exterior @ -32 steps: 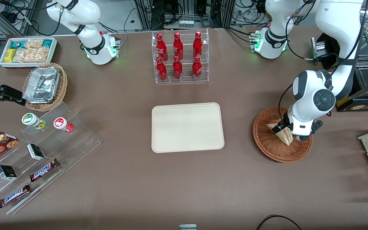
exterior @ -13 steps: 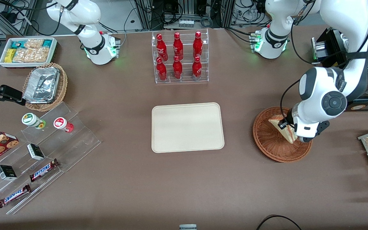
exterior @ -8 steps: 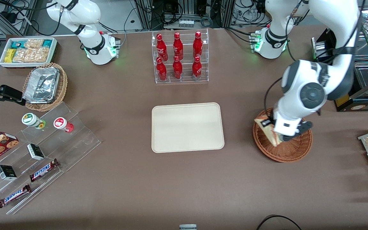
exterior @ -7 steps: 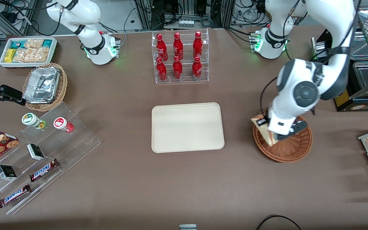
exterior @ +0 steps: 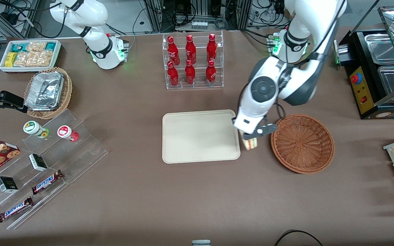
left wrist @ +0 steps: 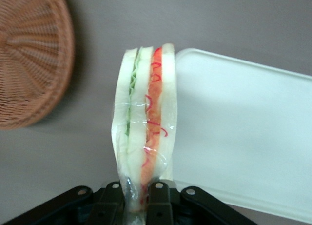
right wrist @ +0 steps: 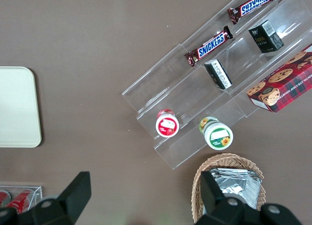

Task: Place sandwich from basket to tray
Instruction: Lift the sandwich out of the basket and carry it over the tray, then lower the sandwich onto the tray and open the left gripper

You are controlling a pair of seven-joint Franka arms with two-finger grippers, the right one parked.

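Two Snickers bars lie with their names readable on a clear stepped stand toward the parked arm's end of the brown table, and six red bottles with white script fill a clear rack farther from the front camera than the tray. The gripper hangs above the table between tray and basket, its fingers pinched on the plastic-wrapped sandwich, which is clear of the basket and beside the tray's rim.
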